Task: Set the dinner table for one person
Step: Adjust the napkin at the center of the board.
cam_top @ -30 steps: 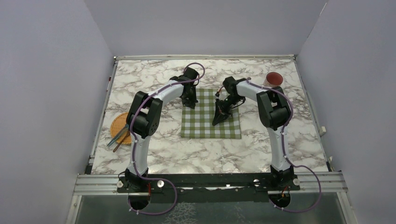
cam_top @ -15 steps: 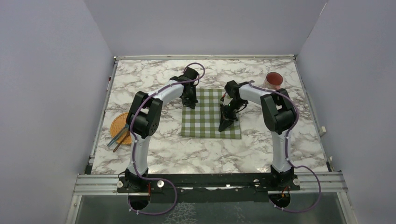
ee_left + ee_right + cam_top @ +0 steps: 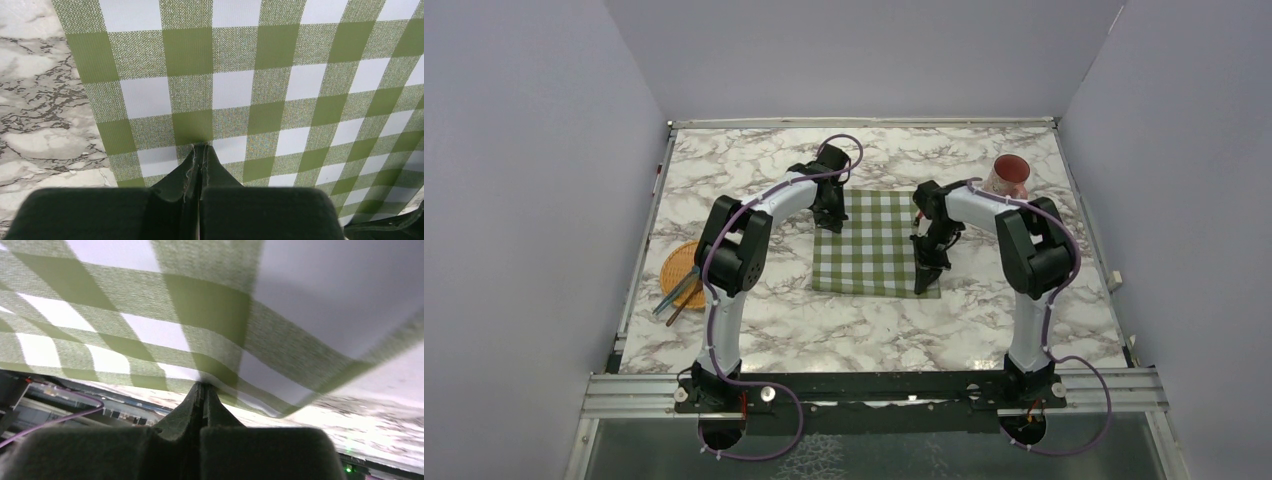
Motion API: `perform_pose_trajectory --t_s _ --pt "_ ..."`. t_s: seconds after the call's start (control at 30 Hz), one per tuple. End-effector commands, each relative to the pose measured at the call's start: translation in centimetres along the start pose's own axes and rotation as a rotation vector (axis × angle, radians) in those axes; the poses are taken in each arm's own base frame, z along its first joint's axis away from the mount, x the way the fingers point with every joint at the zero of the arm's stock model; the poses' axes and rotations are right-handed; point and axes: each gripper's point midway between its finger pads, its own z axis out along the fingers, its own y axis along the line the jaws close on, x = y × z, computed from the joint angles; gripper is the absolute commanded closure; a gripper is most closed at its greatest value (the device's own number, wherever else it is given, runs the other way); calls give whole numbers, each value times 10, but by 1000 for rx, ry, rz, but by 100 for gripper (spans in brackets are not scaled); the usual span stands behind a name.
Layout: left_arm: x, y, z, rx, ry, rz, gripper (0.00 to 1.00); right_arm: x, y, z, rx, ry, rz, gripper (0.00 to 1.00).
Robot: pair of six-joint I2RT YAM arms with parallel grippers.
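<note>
Where the cloth (image 3: 864,250) ends, the dinner table (image 3: 754,170) shows veined marble.

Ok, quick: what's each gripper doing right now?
Left gripper: closed, pressing down on the checked cloth.
Right gripper: closed, smoothing the same checked cloth.

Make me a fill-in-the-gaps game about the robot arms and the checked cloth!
1. The cloth has white and ____ squares.
2. The left gripper and the right gripper are both shut on the ____.
3. The woven plate lies on the side of the ____ arm.
Missing words: green; cloth; left.
</note>
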Motion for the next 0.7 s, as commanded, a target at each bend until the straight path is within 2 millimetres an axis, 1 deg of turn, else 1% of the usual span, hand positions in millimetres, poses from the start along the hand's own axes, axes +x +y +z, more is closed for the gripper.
perform_pose_trajectory --t_s 0.0,0.17,0.47,0.5,0.57,0.67 --pt "13 13 20 -38 45 -7 100 4 -37 -7 198 -37 30 99" --pt "13 13 21 -38 45 -7 100 6 -47 -18 263 -69 38 99" --pt "13 13 22 -38 49 -4 100 11 -63 -24 350 -91 57 99" --pt "13 13 22 -37 50 -5 100 10 -63 -27 351 -100 61 99" --pt "14 13 22 -34 52 -5 100 5 -55 -36 325 -130 55 99" --pt "14 13 23 -35 53 -5 100 -9 -26 -56 218 -196 22 99"
